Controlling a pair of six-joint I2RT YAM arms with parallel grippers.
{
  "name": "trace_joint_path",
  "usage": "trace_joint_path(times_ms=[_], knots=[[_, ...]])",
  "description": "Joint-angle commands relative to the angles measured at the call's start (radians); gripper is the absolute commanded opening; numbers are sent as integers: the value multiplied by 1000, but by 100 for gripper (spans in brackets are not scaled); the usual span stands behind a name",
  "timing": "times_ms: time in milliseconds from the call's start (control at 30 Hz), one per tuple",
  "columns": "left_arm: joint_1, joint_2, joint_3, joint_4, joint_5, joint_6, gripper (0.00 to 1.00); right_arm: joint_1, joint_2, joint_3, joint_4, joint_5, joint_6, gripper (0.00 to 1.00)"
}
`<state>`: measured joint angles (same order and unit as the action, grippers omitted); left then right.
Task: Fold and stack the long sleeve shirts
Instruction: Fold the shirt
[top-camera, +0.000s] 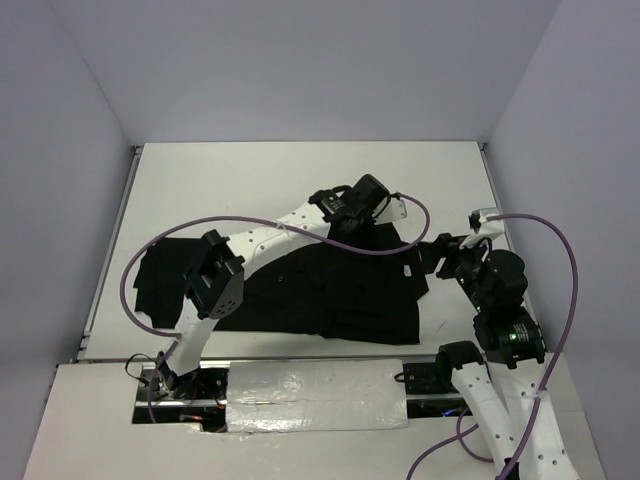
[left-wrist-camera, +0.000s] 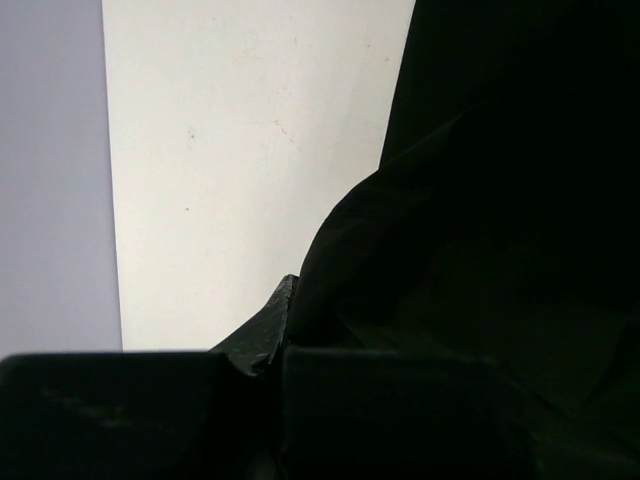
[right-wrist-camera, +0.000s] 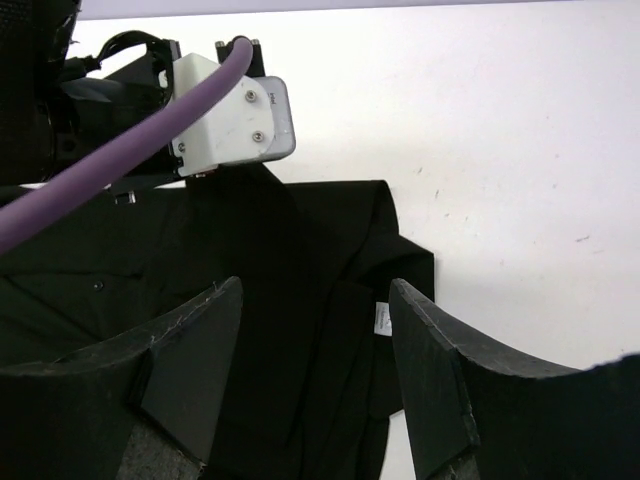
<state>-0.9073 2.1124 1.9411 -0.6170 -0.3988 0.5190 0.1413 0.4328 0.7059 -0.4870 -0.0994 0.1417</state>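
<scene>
Shirt (top-camera: 330, 290) — black and soft — lies on the white table (top-camera: 250, 180), just past the two arm bases. We count one shirt. From above, its long way runs from 9 o'clock to 3 o'clock. One sleeve (top-camera: 160, 275) sticks out at the 9 o'clock end. The neck end points to 3 o'clock, and we see one small white label (top-camera: 408, 270) there. The cloth is bumpy and folded over in places, not flat.

We count two grippers. The left gripper (top-camera: 372, 212) is at the shirt's 1 o'clock corner. Its fingers are squeezed together, and its wrist view shows black cloth rising up into them — it is pinching the shirt's edge. The right gripper (top-camera: 440, 255) hangs at the 3 o'clock end, close to the label. Its two fingers (right-wrist-camera: 190, 370) stand wide apart, holding nothing, with the shirt down below them. We also count two purple cables (top-camera: 135, 290), one on each arm.
</scene>
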Motion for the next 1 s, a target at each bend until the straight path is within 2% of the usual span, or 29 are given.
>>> trace_joint_path(times_ms=[0,200,533,733,833,900,967], knots=[[-18,6,61,-30,37,-36,0,3,-8,6,21,23,7,68],[-33,-2,25,-108,107,-74,0,3,-17,4,18,15,12,68],[-102,-6,41,-360,340,-186,12,3,-28,4,27,12,6,68],[-139,-31,-60,-382,460,-183,19,1,-42,-9,33,-6,6,69],[-153,-28,-96,-357,547,-182,26,3,-34,-23,42,-42,10,69],[-159,-25,-97,-331,606,-189,36,3,-19,-28,41,-69,16,69],[-168,-22,-90,-326,638,-188,37,4,-9,-31,36,-85,21,69]])
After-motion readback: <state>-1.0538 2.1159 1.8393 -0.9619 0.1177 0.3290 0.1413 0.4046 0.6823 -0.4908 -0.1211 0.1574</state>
